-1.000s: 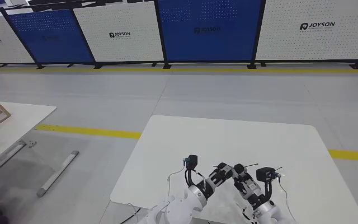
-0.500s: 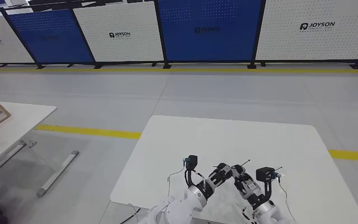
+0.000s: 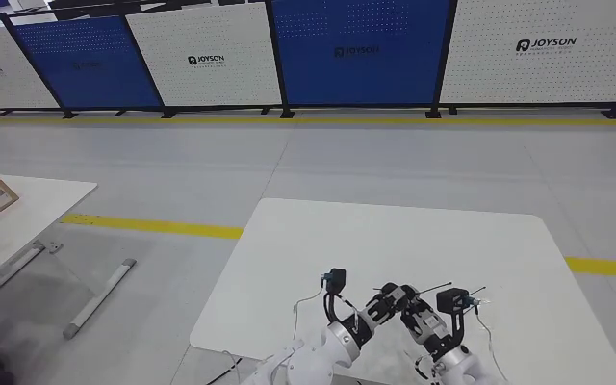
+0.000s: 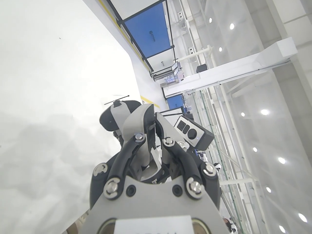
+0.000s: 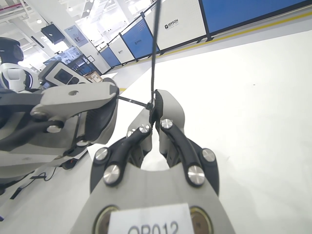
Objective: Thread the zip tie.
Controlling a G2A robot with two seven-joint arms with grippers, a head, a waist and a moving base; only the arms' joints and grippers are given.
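Zip tie being pinched by the right gripper, its short end being clamped by the left gripper, above the worktop

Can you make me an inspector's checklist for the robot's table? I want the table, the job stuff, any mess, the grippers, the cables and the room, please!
Surface: white table with rounded corners.
Job's things: one black zip tie, held above the table between both grippers. Its long strap sticks up from the right one.
Clutter: nothing seen.
Grippers: right gripper, fingers shut on the zip tie. Left gripper is close beside it, fingers shut on the tie's other end.
Cables: thin black cables hang under the left arm.
Surroundings: blue and white panels, a yellow floor line and another table off to one side.
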